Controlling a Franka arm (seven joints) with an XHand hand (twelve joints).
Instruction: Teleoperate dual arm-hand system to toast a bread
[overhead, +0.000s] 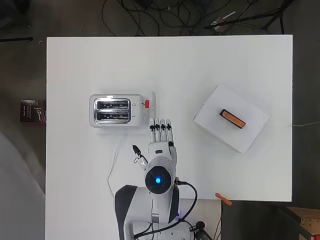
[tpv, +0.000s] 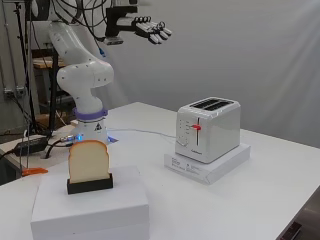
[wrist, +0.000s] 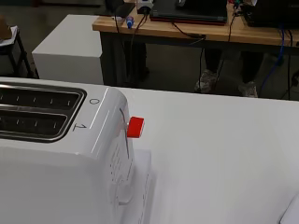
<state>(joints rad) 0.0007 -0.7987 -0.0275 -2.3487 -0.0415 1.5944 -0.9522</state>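
Hanging high over the table, the hand (tpv: 152, 29) held nothing. Its fingers (overhead: 161, 128) were spread out straight, apart from each other, and no part of it touched anything.

Going from left to right in the overhead view, the toaster (overhead: 117, 110) came first. It sat on a flat white box (tpv: 210, 164), just ahead of the hand and off to its left. Its two slots (wrist: 35, 112) were empty, and its red lever (wrist: 135, 127) was up, near the top of its track. The hand was next, close to the lever end of the toaster but well above it.

Farther right, well apart from the hand, sat another white box (overhead: 231, 118). On it stood the bread (tpv: 88, 161), upright in a small black holder (tpv: 90, 184).

The job looked like it had only just started. The bread was not picked up yet. The next move would likely be for the hand to swing over to the right, come down by the slice, and pinch it by its flat sides. It would need care, since bread is soft and can squash or tip over.
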